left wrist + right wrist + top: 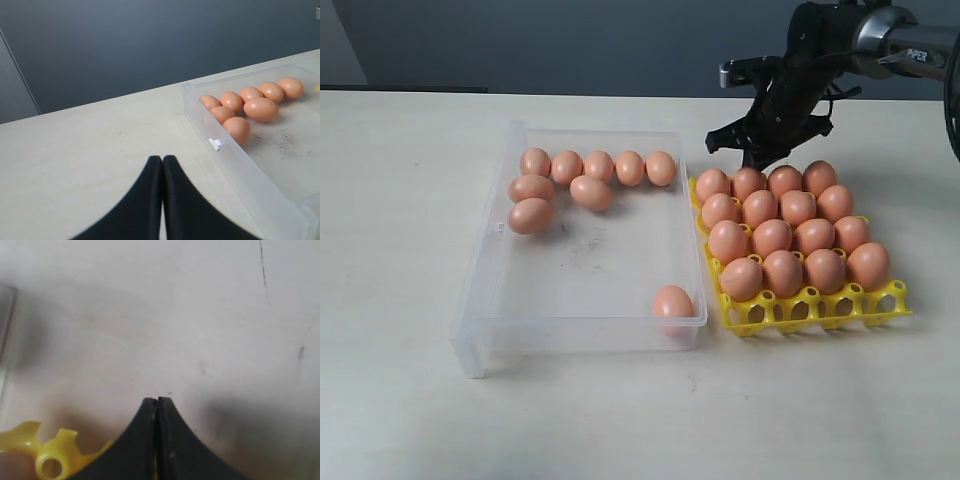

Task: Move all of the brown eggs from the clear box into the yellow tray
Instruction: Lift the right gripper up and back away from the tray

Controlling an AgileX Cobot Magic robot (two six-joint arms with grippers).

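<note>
The pale matte table [400, 400] carries the clear box [480, 290], thin glossy plastic with low walls, and at its 3 o'clock the yellow tray [820, 306], a grid of round cups. The black arm [910, 45] reads "PIPER". The right gripper [156, 401], jaws pressed together and empty, hangs at the tray's 12 o'clock; the left gripper [162, 159] is closed too. Sixteen smooth brown eggs [772, 237] sit in the tray; nine lie in the box, mostly toward 11 o'clock.

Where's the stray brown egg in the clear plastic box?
Exterior view: the lone brown egg sits in the clear plastic box's near right corner, beside the yellow egg tray.
</note>
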